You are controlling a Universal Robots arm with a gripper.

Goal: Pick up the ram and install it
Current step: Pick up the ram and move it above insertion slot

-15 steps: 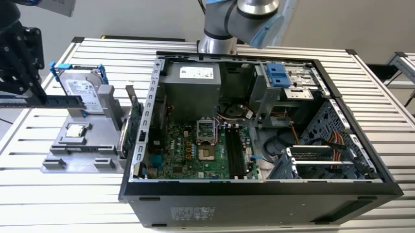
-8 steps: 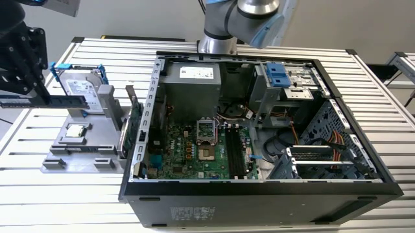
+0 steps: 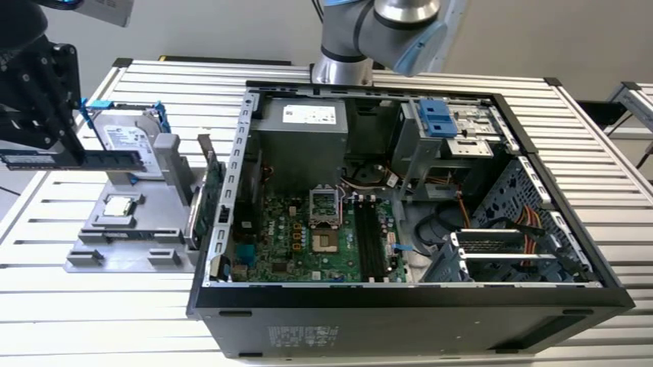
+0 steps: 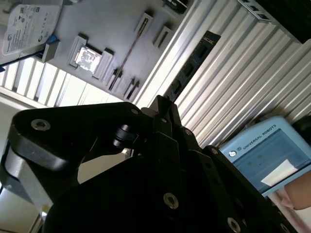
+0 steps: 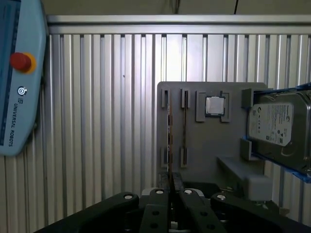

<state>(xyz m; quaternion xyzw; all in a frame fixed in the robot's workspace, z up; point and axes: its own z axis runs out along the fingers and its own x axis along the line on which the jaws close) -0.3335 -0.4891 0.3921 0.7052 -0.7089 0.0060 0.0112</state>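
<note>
Ram [image 3: 102, 159] clamped between the pincer's [image 3: 61, 148] tips.

A silver, ribbed aluminium-profile worktop [image 3: 112, 321] spreads across the exterior view, its long slats running from side to side. In the first wrist view the slats end at a plain metal edge rail [image 5: 170, 19]. Bright light glares off the slats at the exterior view's lower left. A plain, pale grey wall [image 3: 540, 34] stands behind. At the exterior view's right edge is a second slatted metal table [image 3: 638, 103], a narrow dark gap apart.
</note>
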